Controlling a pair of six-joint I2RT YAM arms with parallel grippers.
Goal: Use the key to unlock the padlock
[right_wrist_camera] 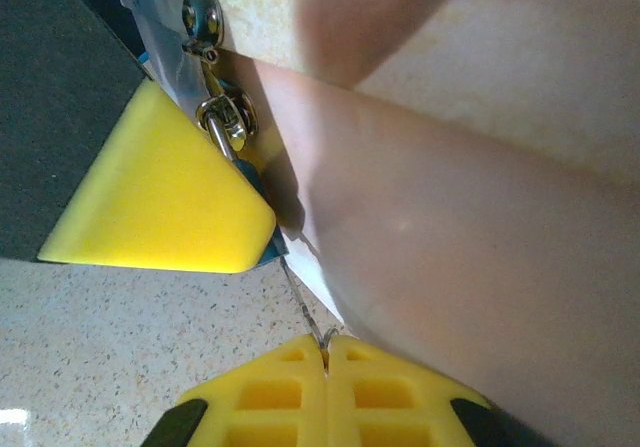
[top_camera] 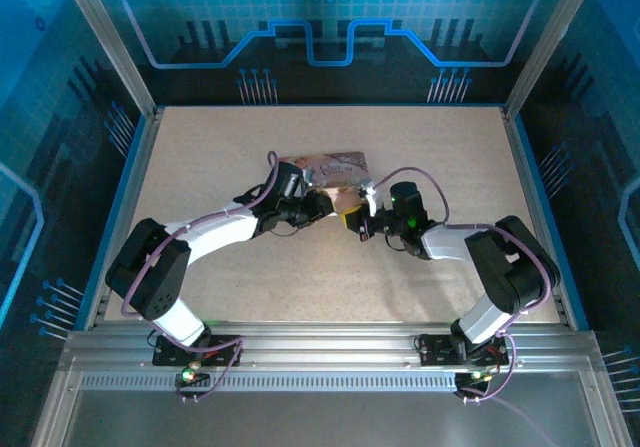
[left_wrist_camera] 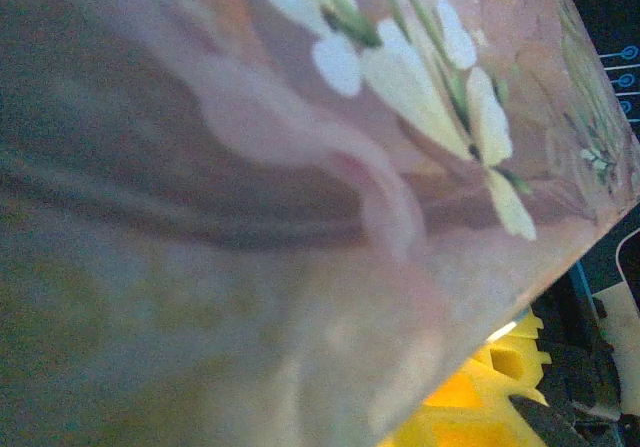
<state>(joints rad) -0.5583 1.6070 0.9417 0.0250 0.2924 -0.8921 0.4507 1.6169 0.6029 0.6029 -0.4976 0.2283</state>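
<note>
Gripping the thin key (right_wrist_camera: pixel 303 305), right end effector (right_wrist_camera: pixel 325 347) clamped on it, padlock (right_wrist_camera: pixel 250 174) just beyond, against pink tin (right_wrist_camera: pixel 450 217).

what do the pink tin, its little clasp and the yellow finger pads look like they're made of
Pink tin: probably thin sheet metal, smooth, with a printed flower picture; the blur leaves it open.
Clasp: polished silvery metal, going by its bright reflections.
Yellow finger pads: matte moulded plastic or rubber, judging by the square recesses and lack of shine.
</note>
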